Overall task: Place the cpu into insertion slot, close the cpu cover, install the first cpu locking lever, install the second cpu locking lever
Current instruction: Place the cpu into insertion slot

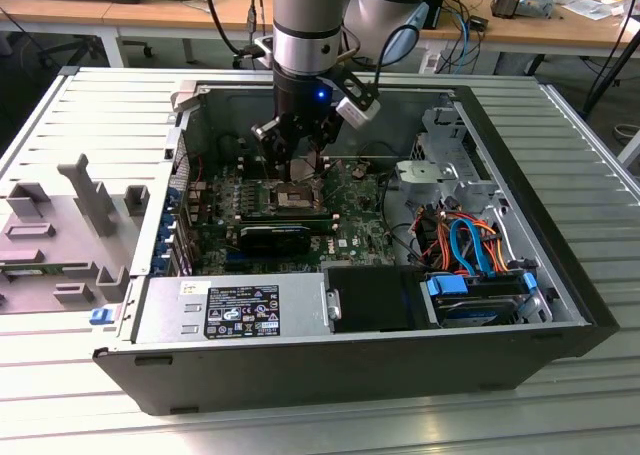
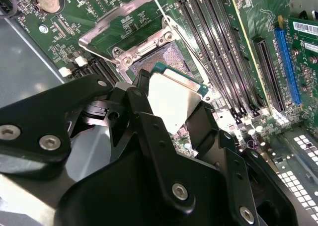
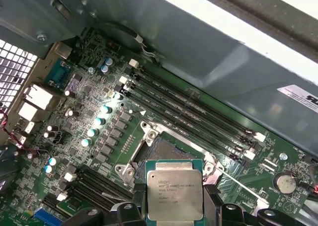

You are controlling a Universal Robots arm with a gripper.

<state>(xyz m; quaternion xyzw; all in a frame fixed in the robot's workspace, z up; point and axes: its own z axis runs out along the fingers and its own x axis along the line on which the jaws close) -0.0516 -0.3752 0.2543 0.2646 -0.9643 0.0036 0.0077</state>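
I see an open computer case (image 1: 350,375) on a slatted metal table (image 1: 60,125) in the exterior view. From its middle, the power supply (image 1: 240,310) lies at seven o'clock, orange and blue cables (image 1: 462,243) at four, grey plastic holders (image 1: 95,200) at nine.

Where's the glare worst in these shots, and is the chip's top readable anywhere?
Second wrist view: the cpu top is blown out white, with a bright patch across the memory slots. First wrist view: the cpu is evenly lit, its surface detail clear, but the case wall glares white. Exterior view: the insertion slot sits dim beneath the arm.
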